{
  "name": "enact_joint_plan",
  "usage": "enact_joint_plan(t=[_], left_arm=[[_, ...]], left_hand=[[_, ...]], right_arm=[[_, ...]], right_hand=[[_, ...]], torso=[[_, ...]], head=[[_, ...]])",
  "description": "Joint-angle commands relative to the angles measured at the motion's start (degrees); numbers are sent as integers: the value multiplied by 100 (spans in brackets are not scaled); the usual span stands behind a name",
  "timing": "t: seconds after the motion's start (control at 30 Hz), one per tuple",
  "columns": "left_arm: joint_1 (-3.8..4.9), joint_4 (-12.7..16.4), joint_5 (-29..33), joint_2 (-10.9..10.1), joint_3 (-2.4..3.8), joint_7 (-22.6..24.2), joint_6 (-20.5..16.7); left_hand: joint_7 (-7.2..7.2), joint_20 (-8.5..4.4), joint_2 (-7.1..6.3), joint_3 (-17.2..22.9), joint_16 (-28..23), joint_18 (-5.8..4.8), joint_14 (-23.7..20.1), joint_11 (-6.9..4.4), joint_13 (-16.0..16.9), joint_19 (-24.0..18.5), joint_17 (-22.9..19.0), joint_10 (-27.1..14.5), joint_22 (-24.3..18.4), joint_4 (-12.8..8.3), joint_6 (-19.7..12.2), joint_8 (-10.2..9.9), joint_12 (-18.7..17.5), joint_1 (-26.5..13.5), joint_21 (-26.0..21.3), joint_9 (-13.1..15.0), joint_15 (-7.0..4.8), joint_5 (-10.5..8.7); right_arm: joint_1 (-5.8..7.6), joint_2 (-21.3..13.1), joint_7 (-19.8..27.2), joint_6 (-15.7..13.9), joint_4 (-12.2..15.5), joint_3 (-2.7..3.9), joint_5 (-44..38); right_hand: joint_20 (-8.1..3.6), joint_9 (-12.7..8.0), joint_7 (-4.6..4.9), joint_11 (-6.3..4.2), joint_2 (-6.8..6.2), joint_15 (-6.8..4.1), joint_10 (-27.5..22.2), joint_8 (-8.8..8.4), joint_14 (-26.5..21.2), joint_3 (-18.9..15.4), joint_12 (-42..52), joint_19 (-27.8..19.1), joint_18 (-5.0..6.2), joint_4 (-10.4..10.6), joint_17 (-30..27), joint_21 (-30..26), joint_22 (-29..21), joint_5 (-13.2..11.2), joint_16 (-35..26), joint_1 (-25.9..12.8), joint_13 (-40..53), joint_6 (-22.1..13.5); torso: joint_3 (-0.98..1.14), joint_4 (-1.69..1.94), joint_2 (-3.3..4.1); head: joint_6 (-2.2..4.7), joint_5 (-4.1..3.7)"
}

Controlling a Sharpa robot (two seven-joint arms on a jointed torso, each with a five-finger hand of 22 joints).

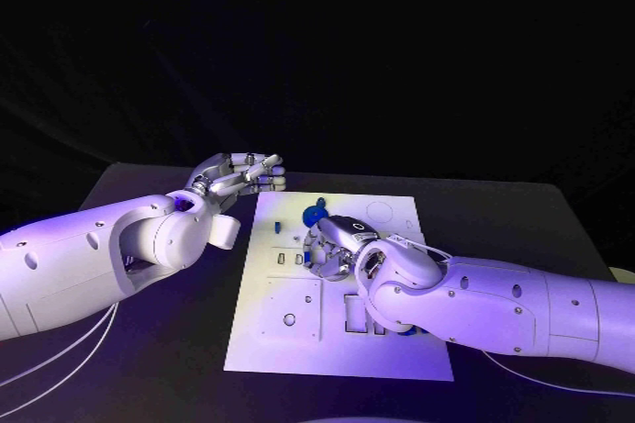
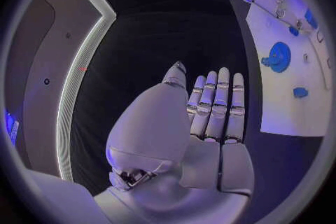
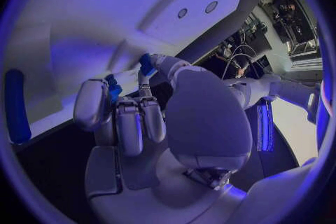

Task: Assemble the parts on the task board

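placement step: i see right hand point(image 1: 334, 249) pinching a small blue part point(image 3: 146, 63) over the task board point(image 1: 284, 336); next i seat it. left hand point(image 1: 236, 178) spread, empty, alongside.

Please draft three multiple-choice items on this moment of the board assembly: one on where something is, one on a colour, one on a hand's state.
1. Where is the right hand?
A. Over the task board
B. Off the table's far edge
C. Beside the left hand

2. What colour is the round part lying on the board?
A. Red
B. Blue
C. Yellow

3. How is the left hand?
A. Gripping a part
B. Pressing on the board
C. Holding nothing, fingers straight

Key:
1 A, the head view shows the right hand above the white board's middle.
2 B, the disc shows blue in the left wrist view.
3 C, its fingers are extended with nothing in them, off the board's far left corner.
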Motion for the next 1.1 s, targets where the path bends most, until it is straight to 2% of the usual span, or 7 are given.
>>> enact_joint_plan(t=[0.03,0.6,0.9,1.03,1.07,1.1], left_arm=[[4,17,-27,2,5,7,125],[4,16,-39,-3,5,-1,129],[4,9,-41,-2,5,-6,130],[4,5,-42,-2,5,-13,142],[4,4,-42,-2,5,-19,149],[4,4,-42,-2,5,-22,153]], left_hand=[[65,15,-17,-39,-27,30,-48,39,7,19,8,9,-5,7,-53,-33,-11,-51,-27,5,-9,35],[69,16,-15,-47,-33,29,-54,43,5,19,11,0,-9,6,-63,-37,-19,-61,-30,4,-6,36],[69,16,-15,-47,-33,29,-54,43,5,19,11,0,-9,6,-63,-37,-19,-61,-30,4,-6,36],[69,16,-15,-47,-33,29,-54,43,5,19,11,0,-9,6,-63,-37,-19,-61,-30,4,-6,36],[69,16,-15,-47,-33,29,-54,43,5,19,11,0,-9,6,-63,-37,-19,-61,-30,4,-6,36],[69,16,-15,-47,-33,29,-54,43,5,19,11,0,-9,6,-63,-37,-19,-61,-30,4,-6,36]], right_arm=[[-14,10,14,19,-10,-5,-188],[-20,6,12,45,-29,-6,-205],[-21,5,-22,48,-23,-6,-201],[-21,4,-16,38,-22,-6,-184],[-21,4,-11,32,-21,-6,-174],[-21,3,-6,27,-18,-6,-169]], right_hand=[[-1,-10,0,-35,2,-44,98,-18,543,-24,-31,40,-33,13,1306,-23,-8,-31,-20,-64,795,17],[2,-13,11,-28,-28,-40,80,-47,539,-41,-50,31,-30,17,1290,-44,-19,-52,-25,-111,771,-29],[34,-38,77,27,-94,-2,-34,-163,535,-80,-163,-7,-17,16,1274,-124,-66,-86,-31,-197,625,-223],[66,-49,116,63,-125,30,-94,-227,531,-152,-222,-30,-8,46,1261,-177,-95,-262,-36,-276,549,-334],[86,-74,147,91,-131,52,-135,-294,527,-202,-264,-48,-1,64,1245,-217,-119,-406,-41,-305,495,-456],[93,-80,156,99,-130,60,-145,-309,527,-220,-274,-55,2,68,1245,-233,-127,-440,-41,-307,482,-486]], torso=[[2,-2,4],[6,-8,-1],[6,-8,0],[5,-6,1],[5,-6,1],[5,-6,1]], head=[[0,5],[-15,10],[-21,5],[-16,2],[-16,2],[-16,2]])
